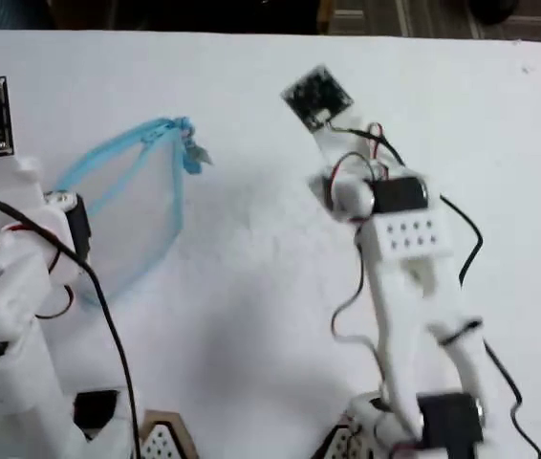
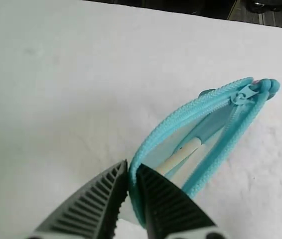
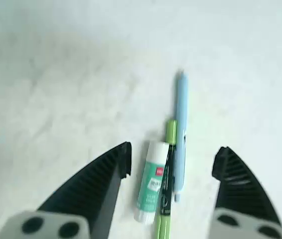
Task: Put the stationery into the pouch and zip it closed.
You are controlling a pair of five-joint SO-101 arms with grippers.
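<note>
The clear pouch point(image 1: 135, 206) with its blue zipper lies at the table's left, mouth open. My left gripper point(image 2: 132, 180) is shut on the pouch's rim point(image 2: 140, 164) at the end away from the zipper pull point(image 2: 242, 94). A white stick-like item point(image 2: 182, 154) lies inside the pouch. My right gripper point(image 3: 175, 152) hangs open above three items lying side by side on the table: a glue stick point(image 3: 151, 183), a green pen point(image 3: 166, 181) and a light blue pen point(image 3: 181, 134). In the high view the right arm point(image 1: 395, 229) covers them.
White table all round, with its far edge point(image 1: 251, 34) at the back. Cables trail off both arms. The arms' bases stand at the near edge. Open table lies between the pouch and the right arm.
</note>
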